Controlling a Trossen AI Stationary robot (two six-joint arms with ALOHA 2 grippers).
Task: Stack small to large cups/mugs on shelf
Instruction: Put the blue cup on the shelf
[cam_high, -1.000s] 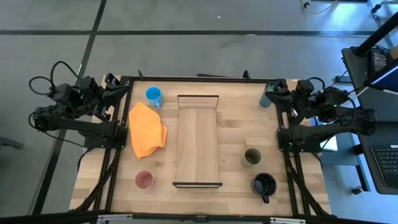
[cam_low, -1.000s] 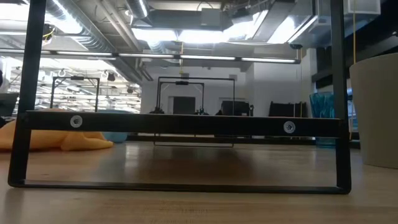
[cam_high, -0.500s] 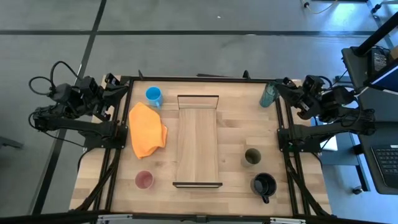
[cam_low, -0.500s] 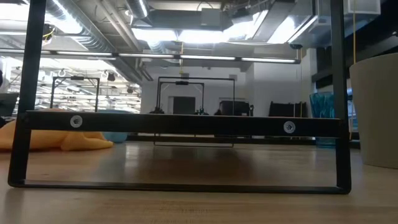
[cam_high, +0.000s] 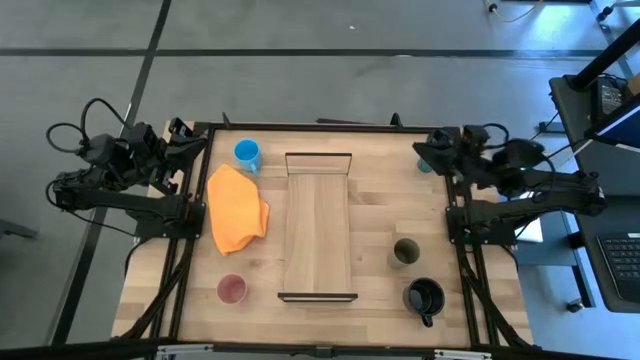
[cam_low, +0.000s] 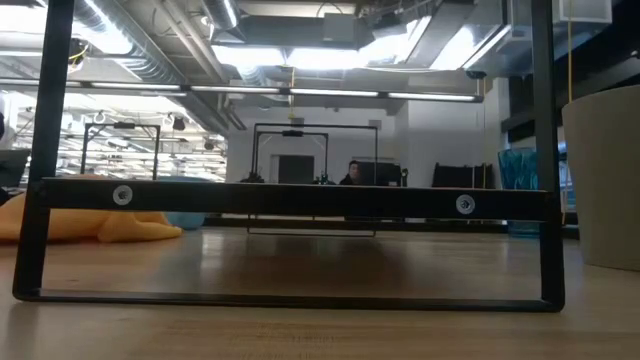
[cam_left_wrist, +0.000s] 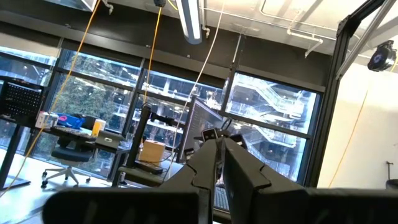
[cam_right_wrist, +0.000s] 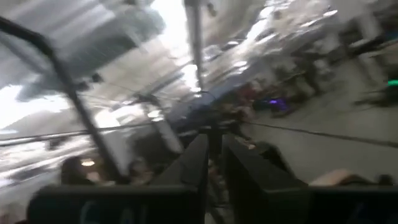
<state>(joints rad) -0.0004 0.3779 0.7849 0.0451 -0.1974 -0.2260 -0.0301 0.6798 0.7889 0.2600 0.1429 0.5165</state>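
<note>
Cups (cam_high: 406, 251) all stand on the bench (cam_high: 375, 200) beside the bare shelf (cam_high: 318, 238); we judge stacking unstarted, with the right tool (cam_high: 428, 150), fingers nearly together and grasping nothing, over the teal tumbler (cam_high: 426, 165), needing to spread and descend.

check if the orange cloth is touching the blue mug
Apart. The high view shows a strip of bare table between the orange cloth and the blue mug, which stands just beyond the cloth's far edge.
</note>
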